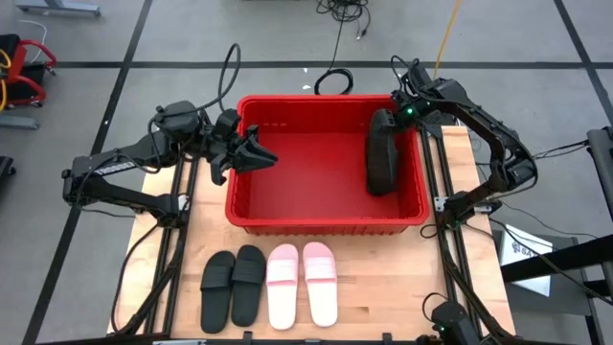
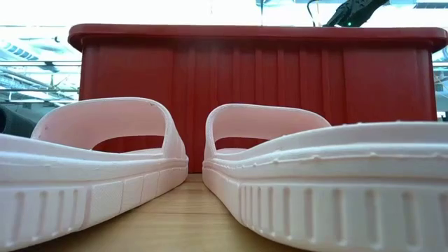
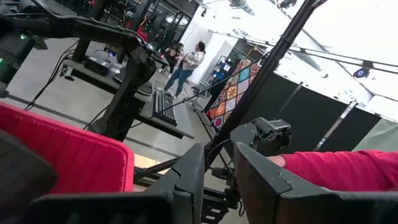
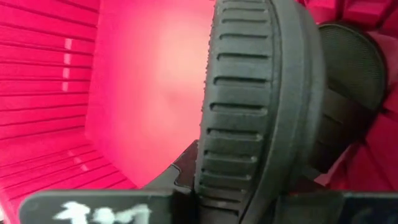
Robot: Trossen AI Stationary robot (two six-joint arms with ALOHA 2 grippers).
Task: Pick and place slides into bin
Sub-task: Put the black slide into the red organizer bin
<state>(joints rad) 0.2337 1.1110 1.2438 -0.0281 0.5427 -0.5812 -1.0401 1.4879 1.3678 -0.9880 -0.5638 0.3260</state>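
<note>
The red bin (image 1: 326, 225) stands mid-table. My right gripper (image 1: 395, 115) hangs over its far right corner, shut on a black slide (image 1: 383, 158) that reaches down into the bin. In the right wrist view a second black slide (image 4: 356, 68) shows just behind the held one, inside the bin. Two black slides (image 1: 233, 283) and two pink slides (image 1: 302, 285) lie side by side, soles down, on the table in front of the bin. My left gripper (image 1: 261, 153) hovers level over the bin's left rim, fingers a narrow gap apart (image 3: 217, 180), with nothing between them. My right gripper pinches the black slide through its sole near the far end: one finger lies on the ribbed tread side (image 4: 214, 168), the other on the opposite face. The fingers slant down from the far right. The slide hangs tilted, long axis pointing down into the bin; whether its lower end touches the floor I cannot tell.
The bin's floor (image 4: 143, 93) is bare on its left and middle. In the low view the pink slides (image 2: 105, 161) fill the foreground before the bin's near wall (image 2: 252, 77). Frame rails run along both table sides (image 1: 182, 249). People stand far off in the room (image 3: 186, 62).
</note>
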